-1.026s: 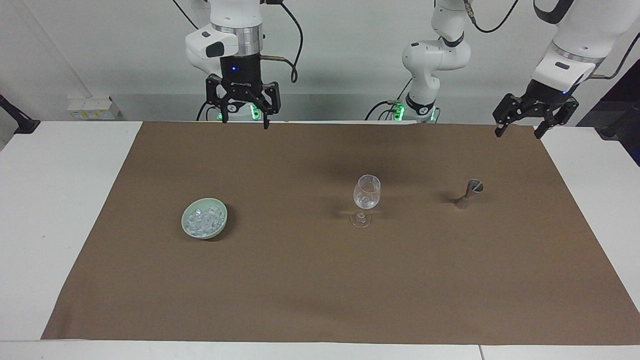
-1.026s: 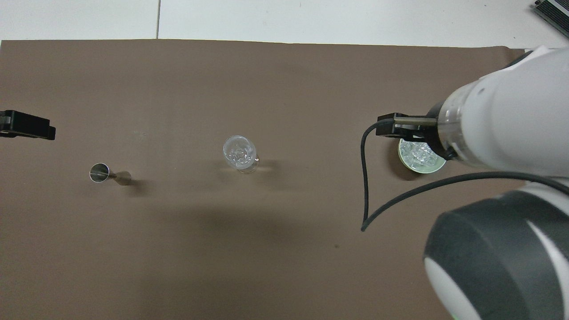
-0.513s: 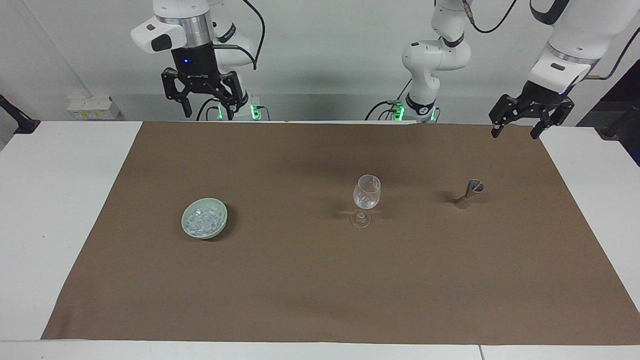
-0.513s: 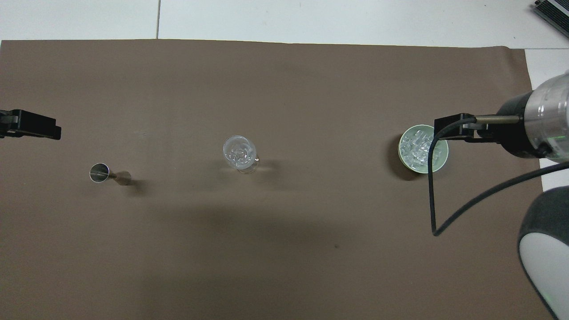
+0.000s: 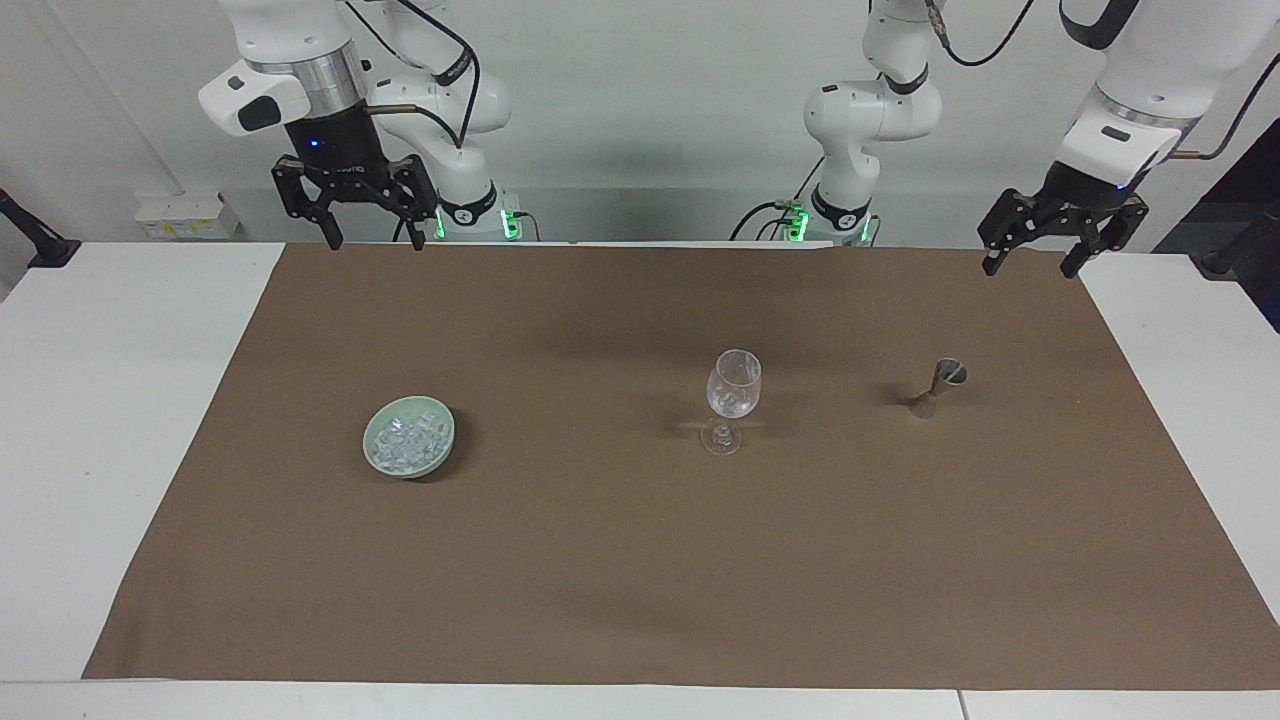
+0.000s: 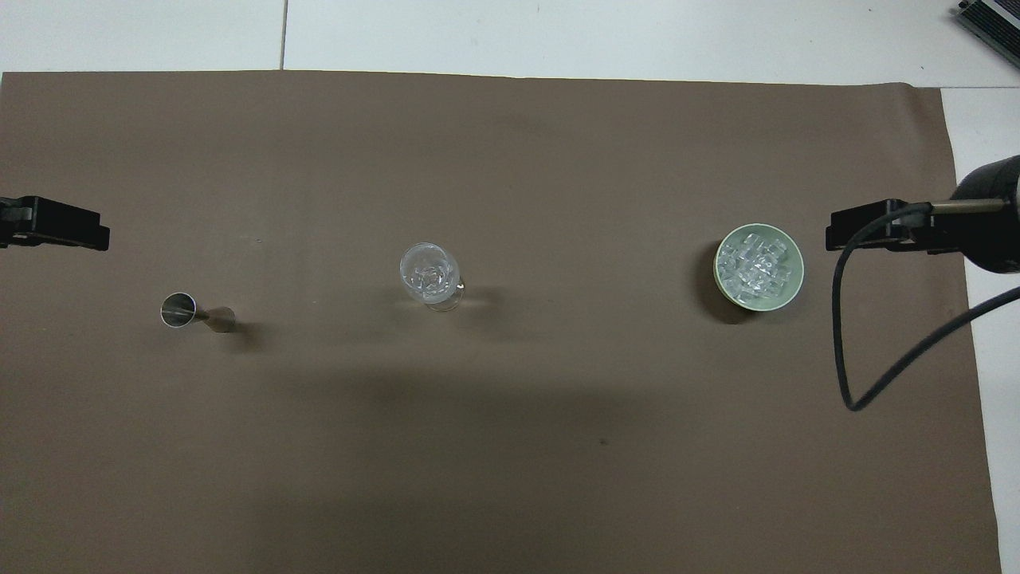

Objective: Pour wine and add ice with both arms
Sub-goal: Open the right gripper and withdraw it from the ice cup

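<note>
Right tool [image 5: 366, 215] spread and empty, raised over the surface at its own end. Left tool [image 5: 1040, 238] likewise spread, empty, at its end. Ice [image 5: 409, 440] remains in the green bowl [image 6: 789, 291]; some cubes already sit in the glass [image 5: 734, 385]. Task appears largely complete.

A brown mat [image 5: 640, 560] covers the white table [image 5: 110, 400]. A pale green bowl [image 5: 372, 452] holding ice [image 5: 408, 440] stands toward the right arm's end. A stemmed glass [image 5: 733, 398] stands upright near the middle, with ice cubes in its bowl. A metal jigger [image 5: 936, 388] stands toward the left arm's end. The right gripper [image 5: 370, 238], fingers apart, hangs over the mat's end near the bowl. The left gripper [image 5: 1030, 266], fingers apart, hangs over the mat's end near the jigger.
</note>
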Available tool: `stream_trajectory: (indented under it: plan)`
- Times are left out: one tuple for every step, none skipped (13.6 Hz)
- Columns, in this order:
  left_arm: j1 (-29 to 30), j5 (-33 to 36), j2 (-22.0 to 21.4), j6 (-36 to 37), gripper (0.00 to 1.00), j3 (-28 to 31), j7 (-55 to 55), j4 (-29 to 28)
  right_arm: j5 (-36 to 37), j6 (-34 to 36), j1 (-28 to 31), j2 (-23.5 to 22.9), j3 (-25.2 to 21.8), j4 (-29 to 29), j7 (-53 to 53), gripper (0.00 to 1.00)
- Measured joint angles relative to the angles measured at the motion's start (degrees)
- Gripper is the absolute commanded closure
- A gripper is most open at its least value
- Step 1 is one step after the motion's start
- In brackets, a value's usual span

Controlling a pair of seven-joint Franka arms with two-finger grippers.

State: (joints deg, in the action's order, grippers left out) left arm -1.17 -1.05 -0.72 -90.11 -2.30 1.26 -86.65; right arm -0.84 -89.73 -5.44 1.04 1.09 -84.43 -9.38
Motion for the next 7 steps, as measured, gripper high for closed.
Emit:
stream_trajectory:
  plan:
    - [0.0,0.0,0.0,0.0,0.00,0.1,0.0,0.0,-0.1,0.0,0.0,0.0,-0.1,0.0,0.0,0.00]
    - [0.0,0.0,0.0,0.0,0.00,0.1,0.0,0.0,-0.1,0.1,0.0,0.0,-0.1,0.0,-0.1,0.00]
    - [0.0,0.0,0.0,0.0,0.00,0.1,0.0,0.0,-0.1,0.2,0.0,0.0,-0.3,-0.3,-0.2,0.00]
    - [0.0,0.0,0.0,0.0,0.00,0.1,0.0,0.0,-0.1,0.2,0.1,0.1,-0.5,-0.9,-0.3,0.00]
    - [0.0,0.0,0.0,0.0,0.00,0.1,0.0,0.0,-0.1,0.2,0.1,0.1,-0.8,-1.7,-0.3,0.00]
    - [0.0,0.0,0.0,0.0,0.00,0.1,0.0,0.0,-0.1,0.2,0.4,0.1,-1.0,-2.5,-0.5,0.00]
    - [0.0,0.0,0.0,0.0,0.00,0.1,0.0,0.0,-0.1,0.2,0.9,0.1,-1.1,-3.1,-0.8,0.00]
